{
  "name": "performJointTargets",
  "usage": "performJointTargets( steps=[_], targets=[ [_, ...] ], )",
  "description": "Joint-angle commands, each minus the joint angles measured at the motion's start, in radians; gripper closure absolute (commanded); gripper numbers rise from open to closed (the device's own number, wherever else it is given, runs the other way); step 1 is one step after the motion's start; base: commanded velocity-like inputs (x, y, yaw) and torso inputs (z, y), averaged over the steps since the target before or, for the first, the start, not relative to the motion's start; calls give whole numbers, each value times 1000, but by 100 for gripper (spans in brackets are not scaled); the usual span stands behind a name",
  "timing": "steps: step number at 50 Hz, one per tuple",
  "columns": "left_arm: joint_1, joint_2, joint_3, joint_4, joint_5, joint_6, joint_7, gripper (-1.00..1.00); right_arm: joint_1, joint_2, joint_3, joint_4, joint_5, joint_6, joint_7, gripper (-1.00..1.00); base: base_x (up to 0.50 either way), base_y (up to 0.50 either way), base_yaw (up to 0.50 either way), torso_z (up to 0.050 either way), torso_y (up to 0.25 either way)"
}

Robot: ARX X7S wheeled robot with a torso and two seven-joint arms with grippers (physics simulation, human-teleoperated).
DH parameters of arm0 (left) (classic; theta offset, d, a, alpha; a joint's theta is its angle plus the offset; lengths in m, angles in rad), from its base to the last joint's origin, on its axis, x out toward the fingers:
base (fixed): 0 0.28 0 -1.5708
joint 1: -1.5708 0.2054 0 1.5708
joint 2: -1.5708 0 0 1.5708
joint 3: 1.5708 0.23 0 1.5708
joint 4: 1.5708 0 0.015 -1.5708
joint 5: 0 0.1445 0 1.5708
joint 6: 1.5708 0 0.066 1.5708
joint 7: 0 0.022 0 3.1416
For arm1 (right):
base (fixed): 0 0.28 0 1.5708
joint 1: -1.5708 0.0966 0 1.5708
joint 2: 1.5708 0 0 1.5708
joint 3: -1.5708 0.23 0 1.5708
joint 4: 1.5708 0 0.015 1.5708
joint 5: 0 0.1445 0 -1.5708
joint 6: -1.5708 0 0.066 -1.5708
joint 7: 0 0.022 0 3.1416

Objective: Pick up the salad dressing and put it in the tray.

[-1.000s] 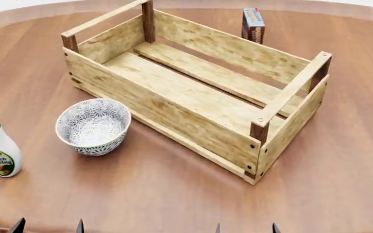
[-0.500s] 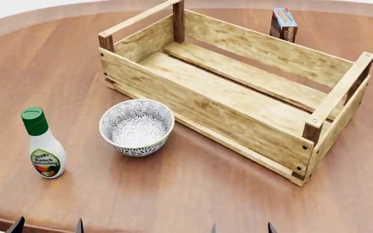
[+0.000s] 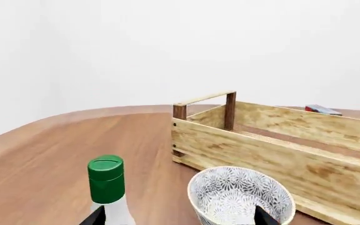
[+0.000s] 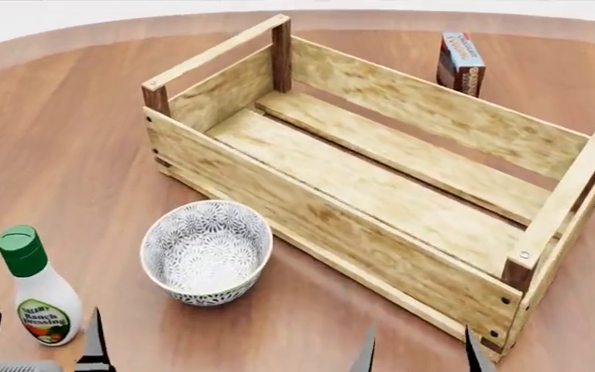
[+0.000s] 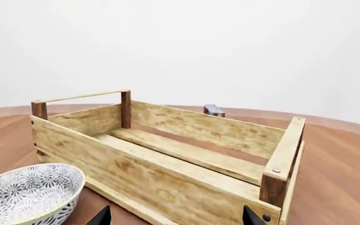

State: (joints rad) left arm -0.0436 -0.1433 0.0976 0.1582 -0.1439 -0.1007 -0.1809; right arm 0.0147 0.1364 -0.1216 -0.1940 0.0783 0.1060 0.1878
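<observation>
Head view: salad dressing (image 4: 35, 293) stands upright on the bench (image 4: 60, 132) at 8 o'clock, just beyond the left gripper (image 4: 39, 341).
Left jaws: spread wide, empty, framing the bottle for a grasp.
Right jaws: right gripper (image 4: 418, 350) parted, holding nothing.
Tray (image 4: 380, 182): empty, at centre, bowl (image 4: 207, 252) between it and the bottle.

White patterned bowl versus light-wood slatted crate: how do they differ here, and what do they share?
The white patterned bowl is round and small; the light-wood slatted crate with dark corner posts is rectangular and far larger. The bowl has one curved wall with a floral print inside and out; the crate has flat plank sides with gaps between them. Both stand upright on the brown wooden table, open at the top and empty.
</observation>
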Motion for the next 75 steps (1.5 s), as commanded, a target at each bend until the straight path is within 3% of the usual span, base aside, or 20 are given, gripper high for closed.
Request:
performJointTargets(
  steps=[1, 13, 34, 37, 44, 75],
  targets=[
    [-20, -45, -34, 265, -59, -159, -31, -100, 20, 29, 42, -226, 3, 141, 62, -100, 500, 0, 0, 0, 0],
    [-19, -73, -40, 374, -84, -202, -54, -100, 34, 59, 64, -367, 16, 247, 80, -100, 500, 0, 0, 0, 0],
    [-20, -92, -23, 361, -79, -174, -77, -100, 31, 71, 61, -355, 30, 236, 89, -100, 500, 0, 0, 0, 1],
    [-21, -94, -21, 358, -81, -173, -79, -100, 13, 67, 62, -334, 26, 155, 88, -100, 0, 0, 0, 0, 0],
    [-21, -101, -14, 355, -77, -163, -85, -100, 7, 79, 50, -340, 25, 144, 80, -100, 0, 0, 0, 0, 0],
    [-22, -118, -2, 348, -87, -152, -106, -100, -13, 108, 32, -332, 50, 94, 88, -100, 0, 0, 500, 0, 0]
  ],
)
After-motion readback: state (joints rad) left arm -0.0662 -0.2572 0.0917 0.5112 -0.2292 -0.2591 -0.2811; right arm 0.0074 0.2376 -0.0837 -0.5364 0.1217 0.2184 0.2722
